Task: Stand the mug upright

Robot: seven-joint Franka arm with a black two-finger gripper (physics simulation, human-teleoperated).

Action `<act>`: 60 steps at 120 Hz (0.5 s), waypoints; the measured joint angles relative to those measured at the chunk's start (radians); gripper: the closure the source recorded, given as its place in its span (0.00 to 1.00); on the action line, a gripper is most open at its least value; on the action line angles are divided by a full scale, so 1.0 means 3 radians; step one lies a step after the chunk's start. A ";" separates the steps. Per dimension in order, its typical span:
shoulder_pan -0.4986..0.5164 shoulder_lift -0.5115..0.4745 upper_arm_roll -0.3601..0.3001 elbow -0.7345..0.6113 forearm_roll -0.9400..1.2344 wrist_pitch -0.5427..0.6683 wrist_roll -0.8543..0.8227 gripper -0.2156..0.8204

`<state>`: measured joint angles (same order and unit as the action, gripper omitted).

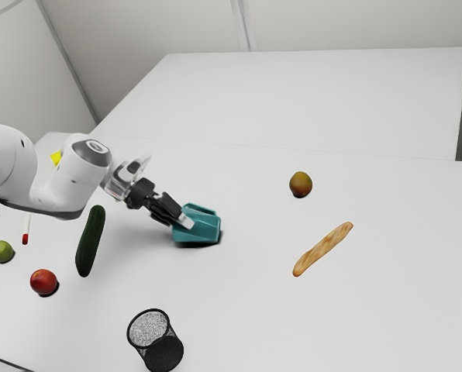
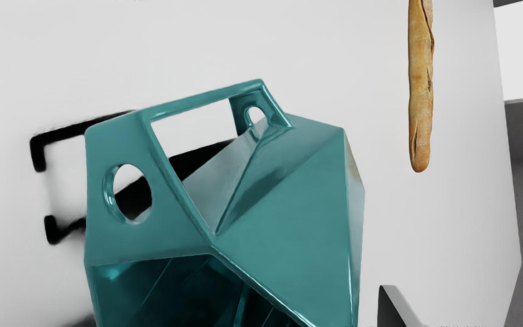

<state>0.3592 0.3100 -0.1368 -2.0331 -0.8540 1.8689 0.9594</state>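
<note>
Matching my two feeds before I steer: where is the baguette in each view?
Exterior view: the baguette lies right of centre, just below the brownish round fruit.
Wrist view: off to one side of the teal mug, apart from it, one end cut off.
Shared landmark: the teal mug.

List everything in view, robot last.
mug: 1, teal, tipped over, at gripper
baguette: 1, golden, beyond mug
brown fruit: 1, brown, behind baguette
cucumber: 1, green, near arm
red fruit: 1, red, beside cucumber
green fruit: 1, green, beside red fruit
stick: 1, white-and-red, by green fruit
yellow thing: 1, yellow, behind arm
mesh cup: 1, black, nearest camera
table: 1, white, underneath
walls: 2+, grey, behind table
arm: 1, white, over table
gripper: 1, black, at mug
</note>
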 joint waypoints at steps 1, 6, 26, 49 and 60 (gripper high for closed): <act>0.0000 -0.0001 -0.0001 0.0000 0.0000 -0.0003 0.0005 0.80; 0.0000 -0.0002 -0.0002 0.0003 -0.0001 -0.0016 0.0028 0.84; 0.0000 -0.0014 -0.0006 0.0015 0.0005 -0.0057 0.0103 0.92; -0.0020 -0.0125 -0.0022 0.0056 0.0053 -0.0090 0.0158 0.95; -0.0049 -0.0291 -0.0061 0.0079 0.0255 -0.0056 0.0132 0.96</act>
<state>0.3446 0.2225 -0.1551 -2.0094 -0.7774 1.8520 0.9989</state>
